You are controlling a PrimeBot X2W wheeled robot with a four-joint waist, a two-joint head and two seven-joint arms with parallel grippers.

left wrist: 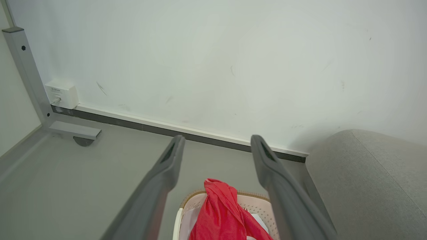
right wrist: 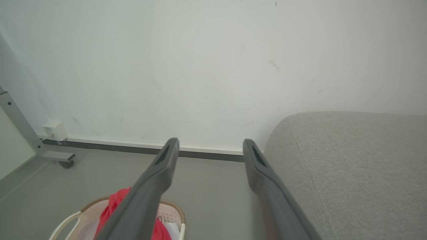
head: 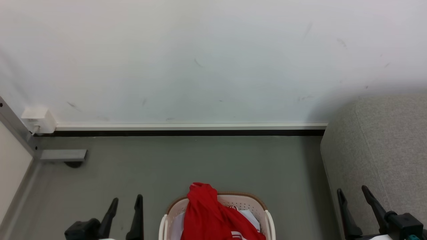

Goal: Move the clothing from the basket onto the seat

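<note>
Red clothing (head: 210, 216) with white stripes is heaped in the cream basket (head: 270, 221) at the bottom centre of the head view, one fold draped over the far brown rim. The grey seat (head: 383, 146) rises at the right. My left gripper (head: 127, 203) stands open to the left of the basket, nothing between its fingers. My right gripper (head: 353, 193) stands open in front of the seat, also empty. The left wrist view shows the clothing (left wrist: 222, 213), basket (left wrist: 257, 208) and seat (left wrist: 370, 180). The right wrist view shows the clothing (right wrist: 113, 205), basket (right wrist: 170, 210) and seat (right wrist: 350, 166).
A white wall with a skirting strip (head: 190, 127) runs across the back. A white socket box (head: 38, 120) and a grey metal frame foot (head: 61, 155) sit at the left. White fabric (head: 250, 216) lies under the red clothing. Grey floor (head: 200, 163) lies between basket and wall.
</note>
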